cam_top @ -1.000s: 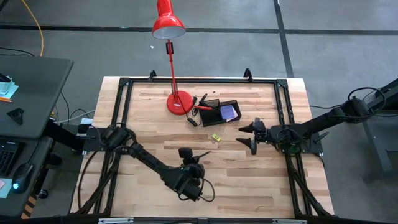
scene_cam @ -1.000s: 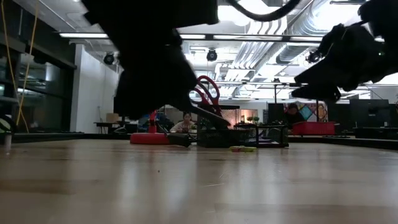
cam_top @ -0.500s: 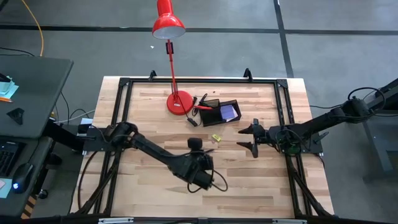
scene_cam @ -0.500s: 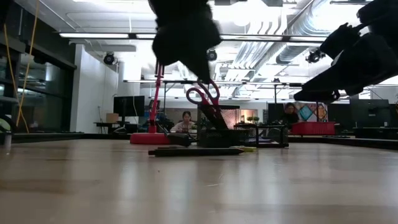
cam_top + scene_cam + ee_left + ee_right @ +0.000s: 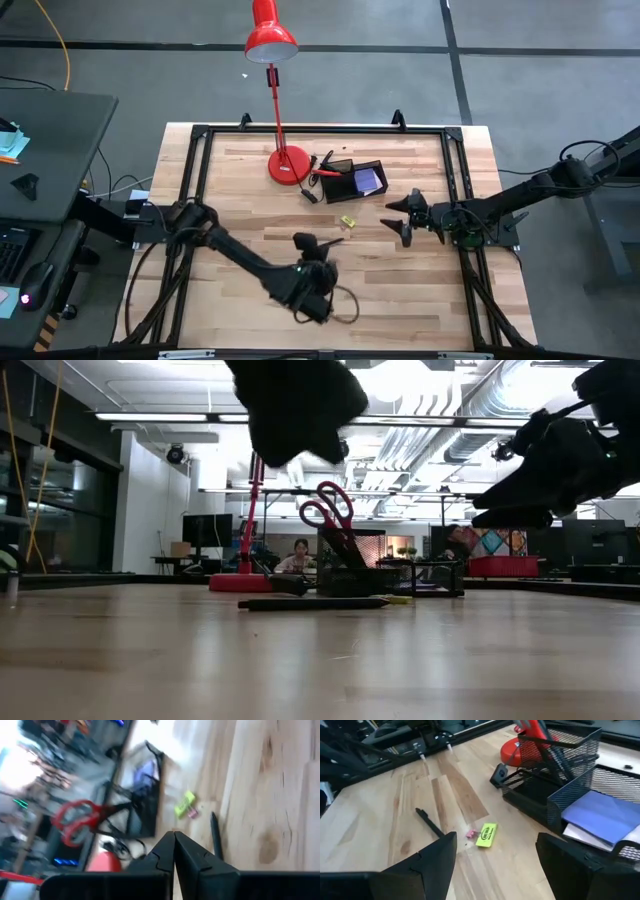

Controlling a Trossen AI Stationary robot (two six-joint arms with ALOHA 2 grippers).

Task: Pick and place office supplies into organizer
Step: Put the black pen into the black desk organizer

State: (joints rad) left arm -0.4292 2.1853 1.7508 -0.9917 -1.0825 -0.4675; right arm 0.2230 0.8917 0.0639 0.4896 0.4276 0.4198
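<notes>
Here, working from your left, the left gripper (image 5: 318, 262) hangs above the near middle of the table (image 5: 240, 180) with its fingers (image 5: 175, 851) pressed together and nothing between them. Just beyond it a dark pen (image 5: 330, 244) lies flat on the wood, and a little farther on sits the small yellow-green piece (image 5: 347, 221). Next comes the organizer (image 5: 352, 180) near the far edge, beside the red lamp's base (image 5: 288, 165); the red-handled scissors (image 5: 328, 510) stand in it and a purple-blue pad (image 5: 607, 815) lies in one compartment. On your right, the right gripper (image 5: 408, 220) hovers near the organizer with its jaws well apart, holding nothing.

By my reading, you are between picks: some supplies are stowed, the pen and the yellow-green piece remain. For the pen, you will need to open the left fingers, line them across the barrel, and come down low, since it lies flush on the wood and may roll.
</notes>
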